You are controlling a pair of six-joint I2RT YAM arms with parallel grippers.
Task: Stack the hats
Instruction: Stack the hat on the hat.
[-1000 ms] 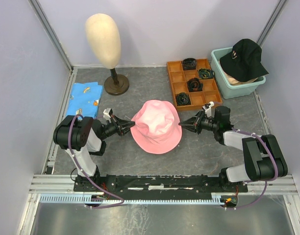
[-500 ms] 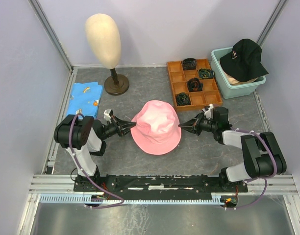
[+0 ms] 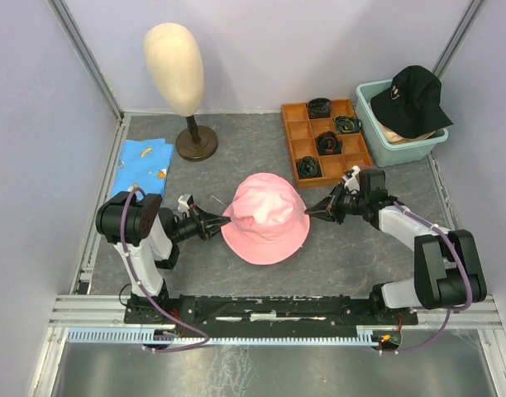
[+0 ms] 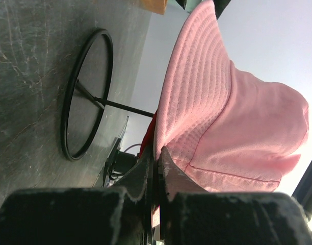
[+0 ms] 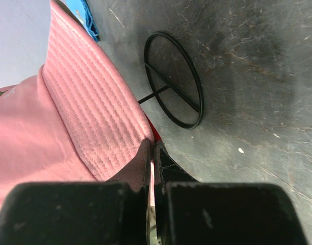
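The pink bucket hat hangs between my two grippers over the middle of the table. My left gripper is shut on its left brim edge, as the left wrist view shows, with the hat above it. My right gripper is shut on the right brim edge of the hat. The brim is held off the table. The black cap with pale logo lies on top of the teal tub, over something beige. The tan cap is partly in view under the black cap.
A black wire ring stand lies on the table under the hat, also in the right wrist view. A cream mannequin head stands back left. An orange divided tray lies at the back right and a blue cloth at the left.
Both grippers stay shut on the brim. The hat has shifted slightly toward the near edge. The left gripper has moved nearer and lower, and the right arm has stretched out a little.
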